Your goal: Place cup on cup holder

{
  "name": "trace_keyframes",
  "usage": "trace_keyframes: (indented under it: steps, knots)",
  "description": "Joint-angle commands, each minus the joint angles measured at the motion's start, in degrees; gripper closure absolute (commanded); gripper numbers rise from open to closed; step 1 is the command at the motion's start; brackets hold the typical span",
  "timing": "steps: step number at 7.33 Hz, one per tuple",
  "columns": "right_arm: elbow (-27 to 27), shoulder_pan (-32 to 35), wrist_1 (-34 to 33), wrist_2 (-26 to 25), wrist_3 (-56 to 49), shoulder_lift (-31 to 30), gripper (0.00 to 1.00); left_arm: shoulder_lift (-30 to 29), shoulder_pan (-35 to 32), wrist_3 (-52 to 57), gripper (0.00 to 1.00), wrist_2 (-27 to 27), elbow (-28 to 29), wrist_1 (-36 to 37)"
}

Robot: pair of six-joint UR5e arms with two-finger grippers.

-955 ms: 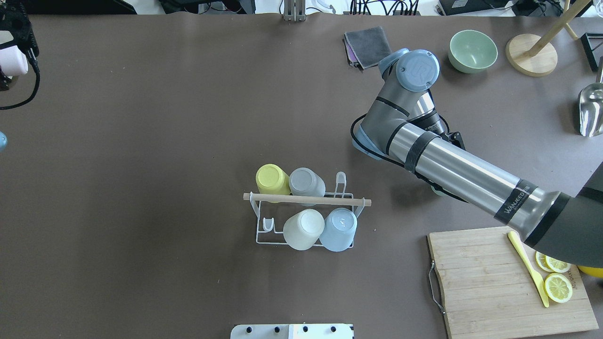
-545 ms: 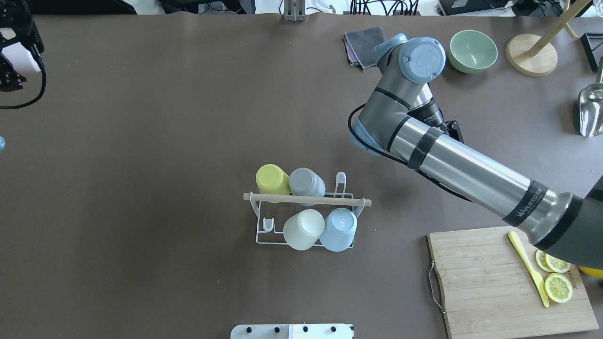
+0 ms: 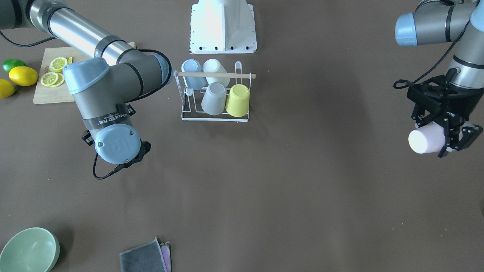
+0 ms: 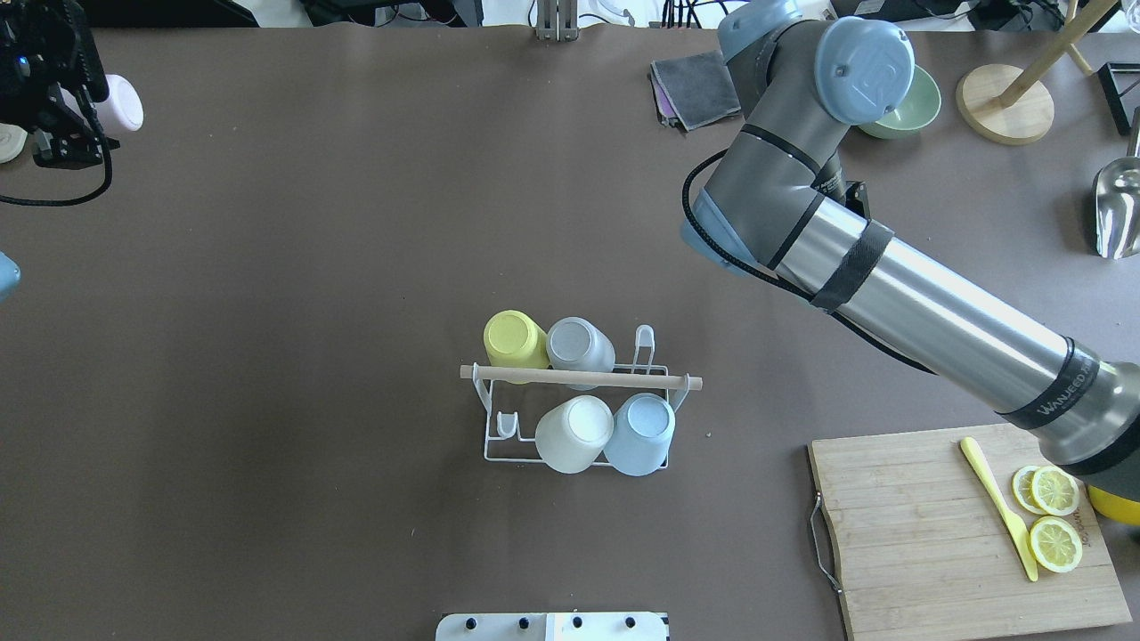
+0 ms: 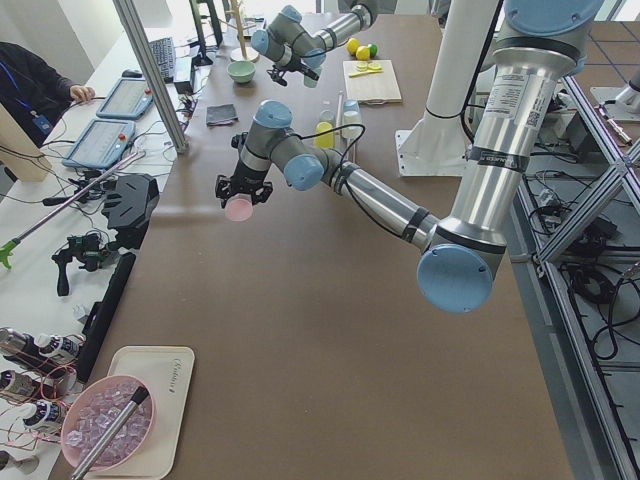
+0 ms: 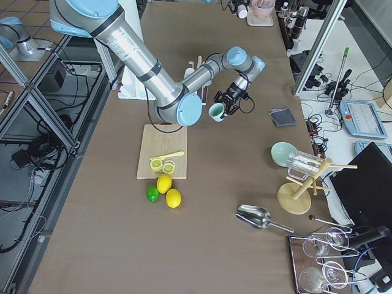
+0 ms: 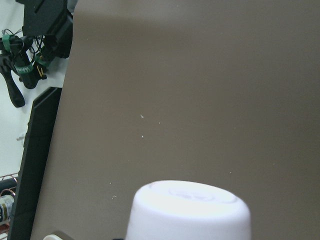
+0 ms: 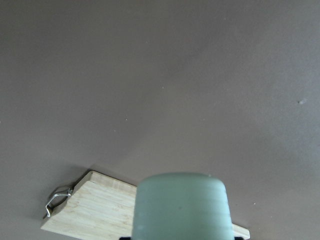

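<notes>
The white wire cup holder [image 4: 495,438] with a wooden rod [image 4: 579,378] stands mid-table, also in the front view [image 3: 189,107]. On it sit a yellow cup [image 4: 512,338], a grey cup [image 4: 579,343], a cream cup [image 4: 574,434] and a light blue cup [image 4: 641,434]. My left gripper [image 3: 440,132] is far to the holder's left, shut on a pale pink cup [image 3: 423,140], seen also in the overhead view [image 4: 125,102] and close up [image 7: 190,210]. My right gripper [image 6: 228,103] is shut on a pale green cup [image 6: 215,112], close up [image 8: 181,205], held above the table right of the holder.
A wooden cutting board [image 4: 926,534] with lemon slices [image 4: 1055,530] and a yellow knife [image 4: 997,503] lies at the near right. A green bowl [image 4: 922,107], a grey cloth [image 4: 695,85], a wooden stand [image 4: 1006,102] and a metal scoop [image 4: 1118,209] line the far right.
My right arm has lifted its gripper a little higher above the table. My left gripper has turned and shifted, so the pink cup now points inward over the table.
</notes>
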Motion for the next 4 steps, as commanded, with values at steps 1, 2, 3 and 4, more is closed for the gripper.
trace_keyframes:
  steps: [1, 2, 3, 4]
  knots:
    - [9.7, 1.3, 1.5, 0.6, 2.7, -0.6, 0.40, -0.1, 1.1, -4.0, 0.43, -6.8, 1.8, -15.4]
    - [15.0, 1.4, 4.0, 2.0, 5.5, -2.9, 0.40, -0.1, 4.0, -6.1, 0.43, -6.9, 3.2, -23.8]
    - [17.5, 2.7, 13.1, 6.1, 8.8, -6.2, 0.40, 0.1, 5.7, -8.6, 0.43, -6.9, 3.8, -31.2]
    - [17.7, 4.9, 22.8, 10.8, 9.3, -9.5, 0.40, 2.8, 6.8, -11.5, 0.43, -6.9, 3.7, -40.1]
